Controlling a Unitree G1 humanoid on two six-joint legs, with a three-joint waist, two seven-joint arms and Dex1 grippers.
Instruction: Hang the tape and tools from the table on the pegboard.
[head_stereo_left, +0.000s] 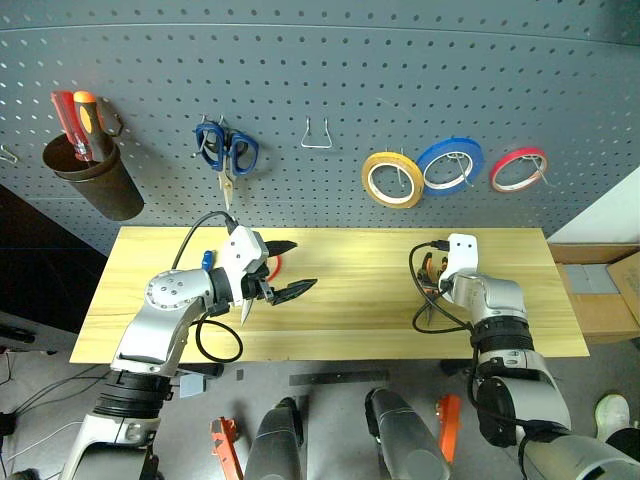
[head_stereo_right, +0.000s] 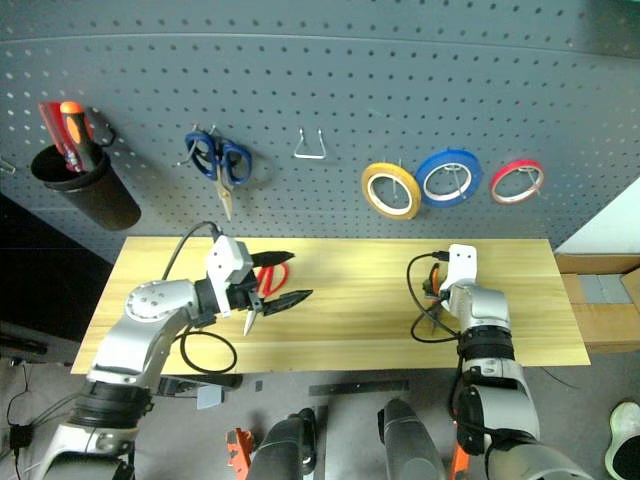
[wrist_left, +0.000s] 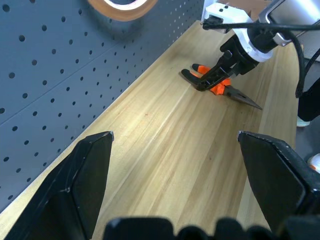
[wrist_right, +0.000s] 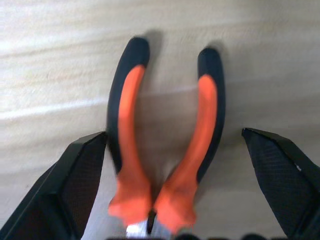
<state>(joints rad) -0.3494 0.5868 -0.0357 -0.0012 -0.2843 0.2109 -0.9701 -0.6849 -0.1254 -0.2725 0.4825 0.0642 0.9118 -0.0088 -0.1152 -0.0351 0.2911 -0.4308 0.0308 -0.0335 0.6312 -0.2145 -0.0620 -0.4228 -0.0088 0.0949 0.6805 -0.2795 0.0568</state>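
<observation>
Lower right gripper (wrist_right: 170, 200), jaws wide apart, squarely astride both pliers (wrist_right: 165, 150) handles on worktop (head_stereo_left: 350, 300) before closing; left gripper (head_stereo_left: 285, 270) jaws apart, empty

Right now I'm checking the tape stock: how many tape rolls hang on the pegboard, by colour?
Yellow tape: 1
Blue tape: 1
Red tape: 1
Total: 3
</observation>
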